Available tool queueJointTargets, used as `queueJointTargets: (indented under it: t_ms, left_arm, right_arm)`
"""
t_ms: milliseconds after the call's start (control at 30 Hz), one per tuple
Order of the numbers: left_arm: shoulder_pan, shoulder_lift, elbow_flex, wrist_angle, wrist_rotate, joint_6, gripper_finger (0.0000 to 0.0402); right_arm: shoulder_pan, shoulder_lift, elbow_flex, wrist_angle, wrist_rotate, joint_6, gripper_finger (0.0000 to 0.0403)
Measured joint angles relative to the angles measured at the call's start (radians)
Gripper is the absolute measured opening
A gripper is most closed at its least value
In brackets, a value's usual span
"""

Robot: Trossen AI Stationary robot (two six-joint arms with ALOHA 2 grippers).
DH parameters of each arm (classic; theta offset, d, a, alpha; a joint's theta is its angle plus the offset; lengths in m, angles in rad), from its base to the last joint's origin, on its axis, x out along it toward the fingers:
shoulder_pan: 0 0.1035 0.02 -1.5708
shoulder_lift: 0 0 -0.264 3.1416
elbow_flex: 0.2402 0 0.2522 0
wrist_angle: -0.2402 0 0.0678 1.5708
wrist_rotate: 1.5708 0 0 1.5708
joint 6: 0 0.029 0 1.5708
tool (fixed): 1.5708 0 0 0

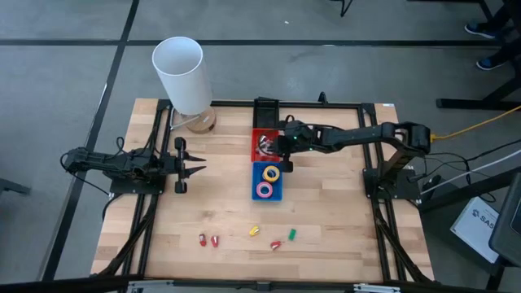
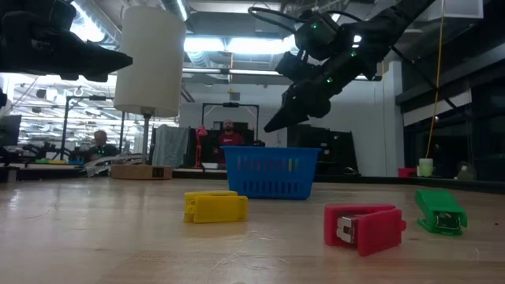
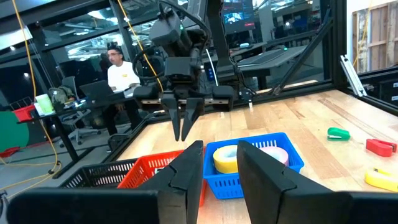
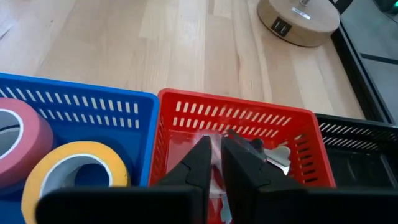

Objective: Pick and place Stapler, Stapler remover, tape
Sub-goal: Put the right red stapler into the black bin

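Now the right end effector (image 4: 214, 163), fingers nearly together and empty, hangs over the red basket (image 4: 242, 121) of silvery removers beside the blue basket (image 1: 268, 193) with tape (image 1: 269, 172), so closing early could snag the mesh, while staplers (image 1: 210, 241) lie loose on the worktop (image 1: 220, 203) and the left end effector (image 1: 195, 169) waits part open

Red basket (image 4: 236, 124) contents half hidden behind the right gripper (image 4: 214, 152), pink tape roll (image 4: 18, 143) cut off at nine o'clock, small table pieces (image 1: 207, 240) too tiny to identify
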Motion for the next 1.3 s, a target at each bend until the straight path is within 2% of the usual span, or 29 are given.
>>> queueJointTargets:
  t_ms: [367,533,700,933,1300]
  left_arm:
    - [0.0,0.0,0.0,0.0,0.0,0.0,0.0092]
    - [0.0,0.0,0.0,0.0,0.0,0.0,0.0091]
    - [0.0,0.0,0.0,0.0,0.0,0.0,0.0093]
    - [0.0,0.0,0.0,0.0,0.0,0.0,0.0094]
    - [0.0,0.0,0.0,0.0,0.0,0.0,0.0093]
  right_arm:
    - [0.004,-0.018,-0.001,0.001,-0.007,0.0,0.0144]
    - [0.046,-0.078,-0.001,0.008,-0.11,0.0,0.0172]
    - [0.093,-0.142,-0.001,0.024,-0.185,-0.003,0.0177]
    - [0.207,-0.198,-0.001,0.096,-0.191,-0.004,0.0173]
    - [0.419,-0.215,-0.001,0.146,-0.174,-0.004,0.0173]
